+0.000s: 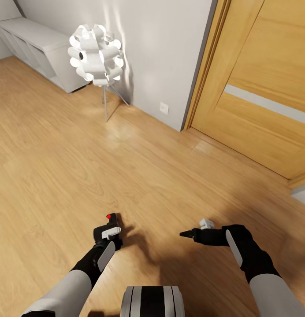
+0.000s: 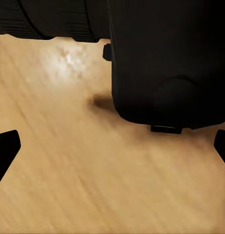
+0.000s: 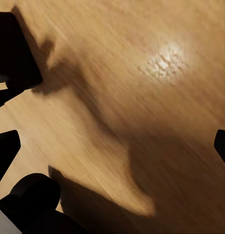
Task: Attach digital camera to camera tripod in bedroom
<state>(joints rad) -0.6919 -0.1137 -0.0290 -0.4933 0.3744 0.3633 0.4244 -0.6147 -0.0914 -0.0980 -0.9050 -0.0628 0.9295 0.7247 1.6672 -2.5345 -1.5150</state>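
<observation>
Two arms reach low over a wide stretch of bare wood floor (image 1: 60,167), which runs open up to a grey wall (image 1: 165,48), a white floor lamp (image 1: 96,55) on thin metal legs and the wooden door (image 1: 262,88) at the right. The low white cube shelves (image 1: 35,48) in the far left corner stand against the wall, their compartments too edge-on to tell what they hold. The left gripper (image 1: 110,229) is clamped on the digital camera (image 1: 112,221), red button up, its black body close in the left wrist view (image 2: 166,63), while the right gripper (image 1: 186,234) points left above the floor with its fingers (image 3: 5,151) spread apart around nothing.
</observation>
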